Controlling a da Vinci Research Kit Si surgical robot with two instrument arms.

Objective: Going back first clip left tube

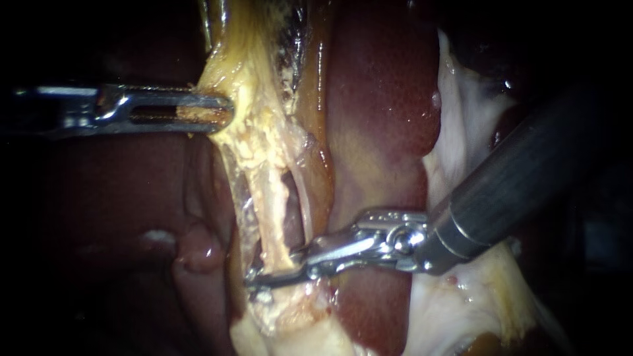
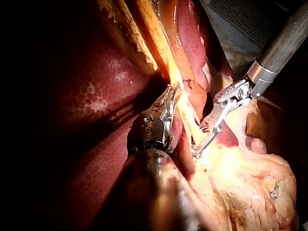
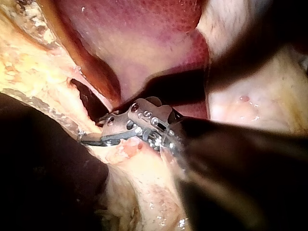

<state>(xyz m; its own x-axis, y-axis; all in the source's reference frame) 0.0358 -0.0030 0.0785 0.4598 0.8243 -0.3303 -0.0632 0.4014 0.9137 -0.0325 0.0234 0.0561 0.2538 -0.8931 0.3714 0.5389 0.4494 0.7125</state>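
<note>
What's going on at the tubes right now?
My left instrument has its jaws shut on the yellowish tissue above the tubes. My right instrument comes in from the right, and its tip lies across the lower end of the left tube. I cannot make out a clip on that tube in any of the views.

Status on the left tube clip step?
Done: left instrument's end effector shut on the yellowish tissue. In hand: right instrument lies across the left tube; I can't make out a placed clip. Left: closing the right instrument to clip the tube.
</note>
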